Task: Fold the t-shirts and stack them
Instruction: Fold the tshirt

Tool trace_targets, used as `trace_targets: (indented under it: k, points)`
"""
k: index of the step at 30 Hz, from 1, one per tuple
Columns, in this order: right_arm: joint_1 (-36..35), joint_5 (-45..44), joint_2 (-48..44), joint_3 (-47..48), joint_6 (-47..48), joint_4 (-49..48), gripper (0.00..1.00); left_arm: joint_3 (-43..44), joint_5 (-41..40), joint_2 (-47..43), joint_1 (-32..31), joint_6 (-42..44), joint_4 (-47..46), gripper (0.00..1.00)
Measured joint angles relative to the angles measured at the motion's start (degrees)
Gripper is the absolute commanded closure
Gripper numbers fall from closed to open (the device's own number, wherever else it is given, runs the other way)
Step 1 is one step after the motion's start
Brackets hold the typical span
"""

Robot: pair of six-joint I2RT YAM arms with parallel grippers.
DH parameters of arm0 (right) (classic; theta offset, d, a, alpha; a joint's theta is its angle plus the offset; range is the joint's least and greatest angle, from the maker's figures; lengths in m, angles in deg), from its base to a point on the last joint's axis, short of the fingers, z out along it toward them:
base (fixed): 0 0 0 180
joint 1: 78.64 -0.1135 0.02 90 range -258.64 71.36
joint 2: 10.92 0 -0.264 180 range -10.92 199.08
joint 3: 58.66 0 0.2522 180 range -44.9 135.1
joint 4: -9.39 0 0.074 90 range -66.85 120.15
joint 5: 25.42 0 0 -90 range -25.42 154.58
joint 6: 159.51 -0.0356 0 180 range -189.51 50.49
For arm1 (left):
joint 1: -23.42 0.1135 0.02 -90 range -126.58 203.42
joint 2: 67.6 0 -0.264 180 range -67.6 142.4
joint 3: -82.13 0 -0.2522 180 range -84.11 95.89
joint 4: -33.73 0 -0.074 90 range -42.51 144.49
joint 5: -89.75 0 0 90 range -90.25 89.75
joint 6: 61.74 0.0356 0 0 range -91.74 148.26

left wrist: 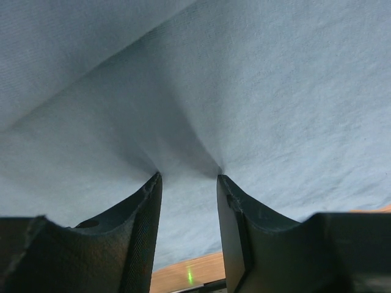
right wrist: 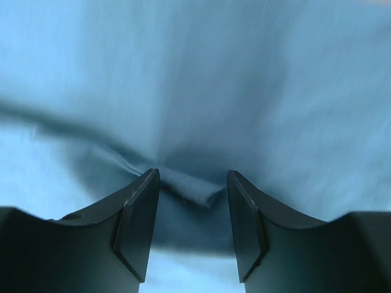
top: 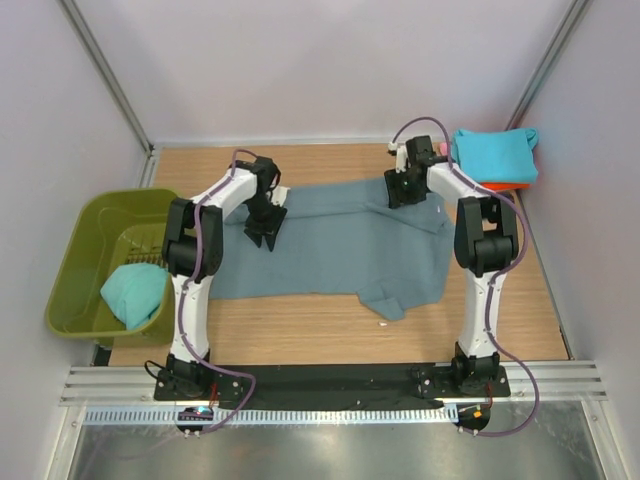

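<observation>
Overhead view of a wooden table (top: 300, 335) with two robot arms bolted at its near edge; a large grey tee (top: 340, 245) lies spread flat across the middle, one sleeve pointing toward the near side.

The left gripper (top: 266, 232) is planted on the tee's left part; seen from its wrist, both fingertips (left wrist: 153, 183) dig into the cloth, with creases fanning out from them; the jaws stand partly apart with cloth between, and I cannot tell whether they have truly caught it.

The right gripper (top: 403, 192) sits at the tee's far right edge; its wrist view shows a small ridge of cloth bunched between the jaws, but they are still part open and not yet grasping the tee.

At the far right corner is a folded stack: a turquoise tee (top: 495, 150) on an orange tee (top: 505, 186); on the left, an olive tub (top: 75, 255) holds another crumpled tee (top: 135, 295).

Risks, as I judge them: if the left pinch takes only the top layer, or slips, the fold would come up lopsided and drag wrinkles across the body; uneven lifting by the two arms could twist the cloth; a wide sweep by the right arm could knock the stack just beside it.
</observation>
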Motion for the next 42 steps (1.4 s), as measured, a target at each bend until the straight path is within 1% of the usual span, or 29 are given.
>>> trace_targets:
  k: [4, 10, 13, 16, 21, 24, 28, 31, 42]
  points:
    - [-0.9, -0.3, -8.2, -9.7, -0.1, 1.2, 0.46, -0.1, 0.1, 0.0, 0.0, -0.5, -0.2, 0.59]
    - [-4.0, -0.8, -24.5, -23.3, -1.8, 3.2, 0.44, -1.7, 0.1, -1.1, 0.0, -1.0, -1.9, 0.59]
    - [-5.6, 0.0, -30.9, -28.3, -3.3, 3.5, 0.43, -2.6, 0.1, -1.7, 0.0, -1.0, -2.7, 0.59]
    - [-5.8, -0.2, -33.2, -30.2, -3.8, 3.4, 0.42, -3.0, -0.1, -2.0, 0.0, -1.1, -3.2, 0.59]
    - [-4.5, -0.9, -31.3, -28.9, -3.3, 1.7, 0.42, -3.0, -0.2, -2.0, -0.1, -1.1, -3.2, 0.59]
    - [-3.9, -0.9, -25.9, -23.5, -2.2, 0.8, 0.43, -3.6, -0.5, -2.3, -0.3, -1.0, -3.7, 0.59]
    - [-3.7, -0.3, -17.0, -15.0, -1.0, -0.8, 0.43, -6.3, -1.3, -4.0, -0.7, -1.0, -5.9, 0.59]
    - [-3.5, 0.0, -12.7, -11.6, -0.4, -1.3, 0.43, -7.2, -2.3, -4.5, -1.0, -1.0, -6.8, 0.59]
    - [-1.1, 0.1, -3.8, -3.7, 0.4, -0.7, 0.44, -7.3, -3.4, -4.6, -1.2, -1.0, -7.0, 0.59]
